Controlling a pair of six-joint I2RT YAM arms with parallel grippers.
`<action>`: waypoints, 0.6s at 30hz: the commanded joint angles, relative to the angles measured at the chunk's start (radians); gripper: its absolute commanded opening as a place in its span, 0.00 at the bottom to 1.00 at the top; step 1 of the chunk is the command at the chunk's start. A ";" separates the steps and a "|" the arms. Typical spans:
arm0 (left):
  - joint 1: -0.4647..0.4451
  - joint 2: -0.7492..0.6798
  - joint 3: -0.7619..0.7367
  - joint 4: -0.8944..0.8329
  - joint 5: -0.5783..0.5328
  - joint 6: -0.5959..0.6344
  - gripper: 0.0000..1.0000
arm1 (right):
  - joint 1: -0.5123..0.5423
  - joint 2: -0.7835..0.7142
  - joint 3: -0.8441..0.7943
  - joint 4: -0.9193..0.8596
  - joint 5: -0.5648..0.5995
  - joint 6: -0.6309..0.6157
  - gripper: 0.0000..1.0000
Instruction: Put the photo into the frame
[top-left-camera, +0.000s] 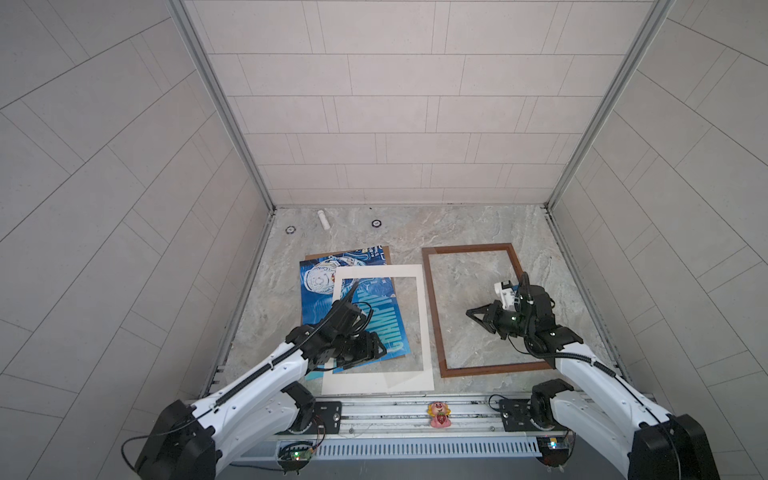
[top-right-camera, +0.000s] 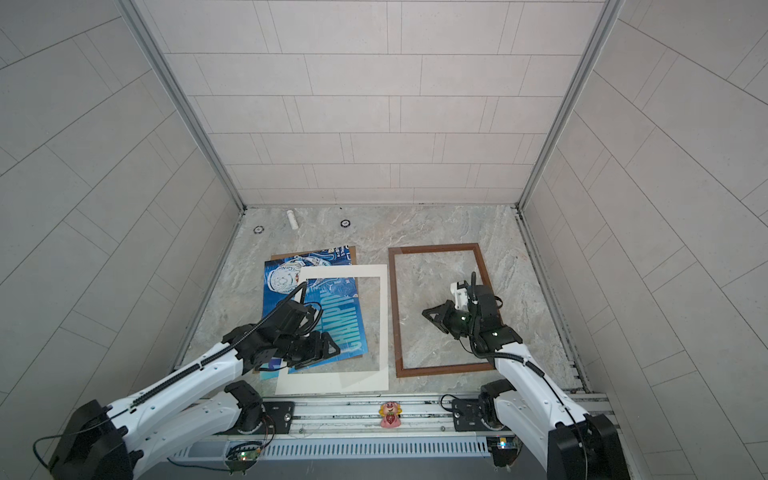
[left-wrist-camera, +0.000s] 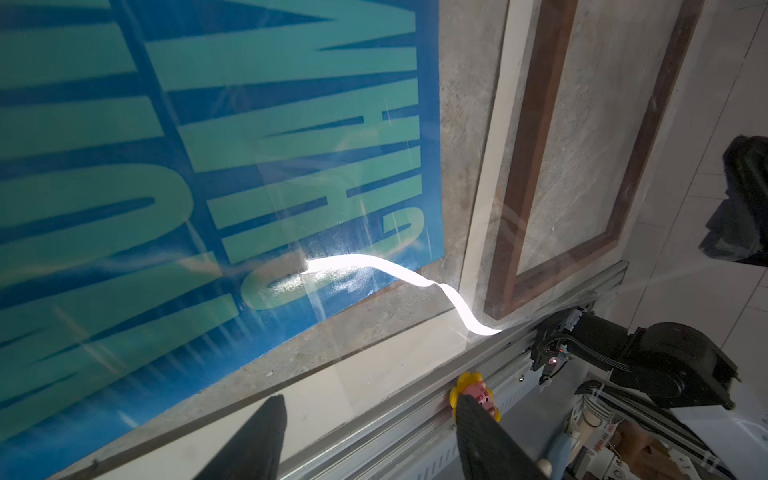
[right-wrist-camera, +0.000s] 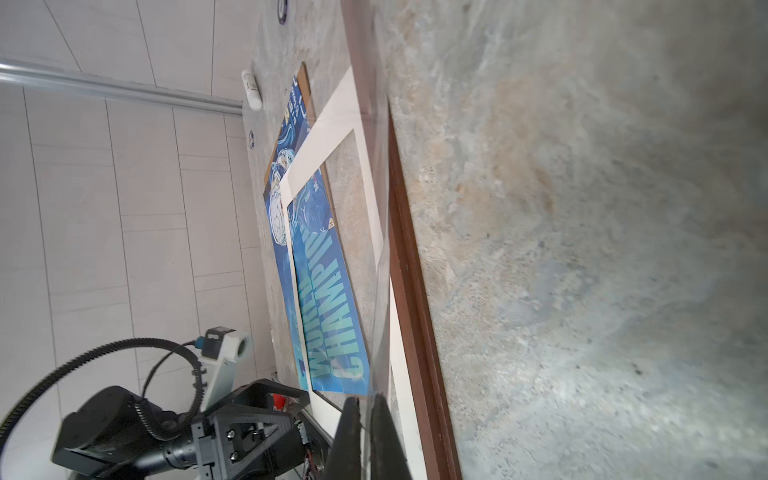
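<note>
**Desk:** Left gripper (left-wrist-camera: 370, 401) spread wide above the photo (top-left-camera: 318, 309). Is it holding anything?

**Field:** Nothing. The photo lies flat, partly under the mat (top-left-camera: 365, 383), apart from the empty frame (right-wrist-camera: 409, 291). Right gripper (right-wrist-camera: 366, 401), pinched shut, seems to hold a clear pane (left-wrist-camera: 453, 299). Likely next: settle the pane, then fetch the photo.

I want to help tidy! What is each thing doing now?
photo: flat, outside the frame, partly under the mat
frame: flat, no photo inside
mat: lying over the photo
left claw: open, empty
right claw: shut on clear sheet
</note>
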 joint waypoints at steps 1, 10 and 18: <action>-0.005 -0.032 -0.061 0.127 0.064 -0.105 0.73 | -0.018 -0.029 -0.017 0.056 -0.039 0.141 0.00; -0.018 -0.013 -0.130 0.180 0.037 -0.140 0.74 | -0.016 0.017 0.034 -0.008 -0.065 0.096 0.00; -0.023 0.036 -0.137 0.209 0.001 -0.124 0.74 | -0.011 0.058 0.108 -0.295 0.073 -0.250 0.13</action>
